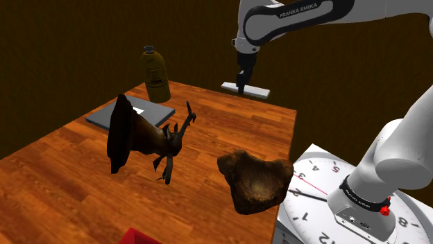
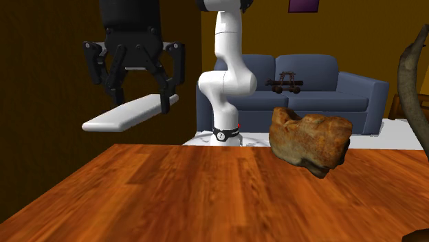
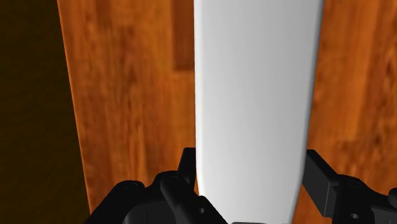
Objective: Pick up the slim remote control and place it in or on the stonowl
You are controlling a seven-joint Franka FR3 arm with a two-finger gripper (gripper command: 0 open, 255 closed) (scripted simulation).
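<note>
A slim white remote control [image 1: 247,89] hangs level in the air above the far edge of the wooden table [image 1: 62,180], well clear of the boards. My black gripper [image 1: 241,84] is shut on it, its fingers [image 2: 165,103] clasping the remote [image 2: 128,115] near its middle. In the wrist view the remote [image 3: 254,95] runs straight out from between the gripper [image 3: 251,175] over the table's boards. The stonowl [image 1: 255,181], a rough brown hollowed stone lump, sits near the table's edge by the stand, also seen as the brown lump [image 2: 309,139].
A dark horned mounted sculpture [image 1: 142,135] stands mid-table. Behind it lie a flat grey slab [image 1: 130,113] and an olive bottle [image 1: 155,73]. A red thing [image 1: 142,238] shows at the near edge. A clock face [image 1: 312,201] covers the stand. A blue sofa [image 2: 316,86] is behind.
</note>
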